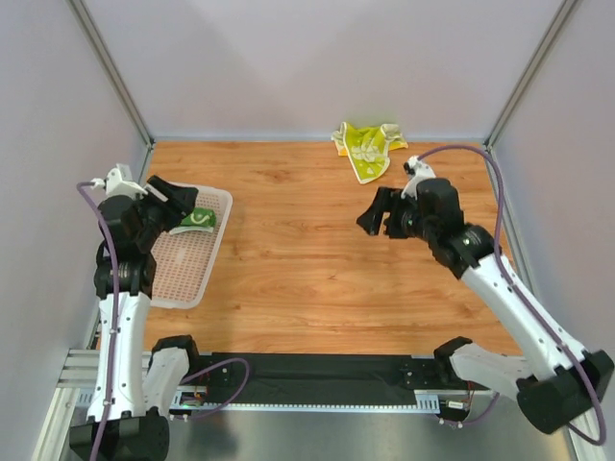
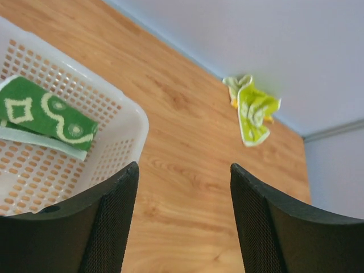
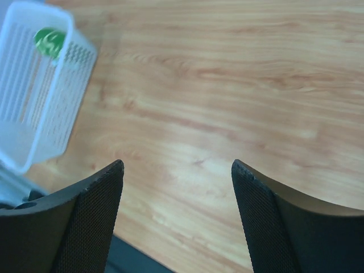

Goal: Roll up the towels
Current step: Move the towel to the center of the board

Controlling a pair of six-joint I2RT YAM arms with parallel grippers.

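A crumpled yellow-green towel (image 1: pixel 366 147) lies at the far edge of the wooden table; it also shows in the left wrist view (image 2: pixel 252 109). A rolled green towel with a white pattern (image 1: pixel 199 218) lies in the white perforated basket (image 1: pixel 183 274) at the left, seen too in the left wrist view (image 2: pixel 45 116) and the right wrist view (image 3: pixel 50 41). My left gripper (image 1: pixel 178 200) is open and empty above the basket's far end. My right gripper (image 1: pixel 377 213) is open and empty, raised over the table right of centre.
The basket (image 2: pixel 125 136) stands along the left side of the table (image 1: pixel 307 250). Grey walls enclose the table on three sides. A black strip (image 1: pixel 317 370) runs along the near edge between the arm bases.
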